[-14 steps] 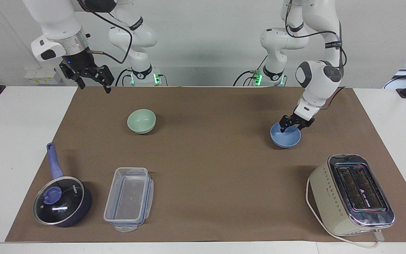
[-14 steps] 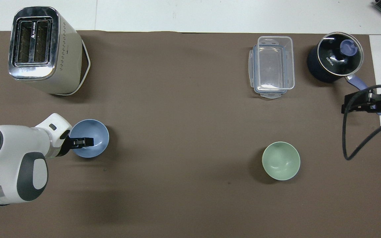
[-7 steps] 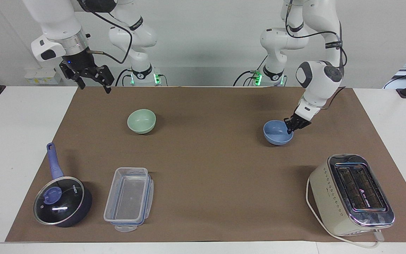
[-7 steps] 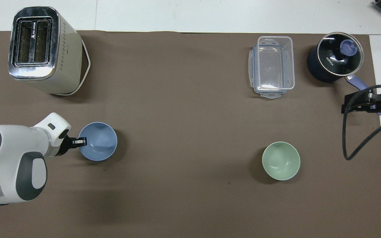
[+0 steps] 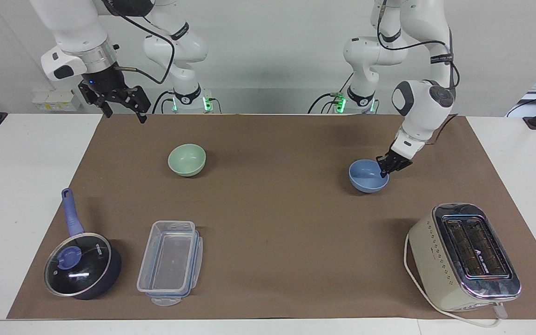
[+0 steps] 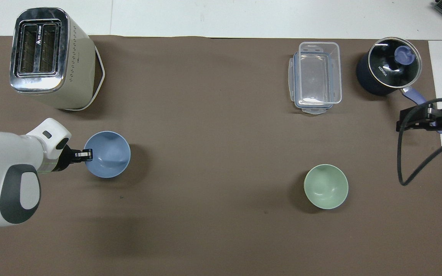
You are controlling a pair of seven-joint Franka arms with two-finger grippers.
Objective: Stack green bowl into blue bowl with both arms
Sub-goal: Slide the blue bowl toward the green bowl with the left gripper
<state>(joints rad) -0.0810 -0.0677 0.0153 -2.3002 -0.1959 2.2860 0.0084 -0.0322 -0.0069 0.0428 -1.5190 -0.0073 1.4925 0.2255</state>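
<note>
We list: left gripper point(image 5: 385, 169) pinching the blue bowl point(image 5: 365, 177) by its rim, toward the left arm's end, right gripper point(image 5: 120, 106) spread, waiting over the mat's edge, green bowl point(image 5: 187, 159) well apart.

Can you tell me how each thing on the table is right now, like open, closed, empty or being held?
blue bowl: upright, empty, rim gripped by left end effector.
green bowl: upright, empty, untouched.
right end effector: open, waiting in the air.
saucepan: lid on.
plastic container: closed, empty.
toaster: slots empty.
</note>
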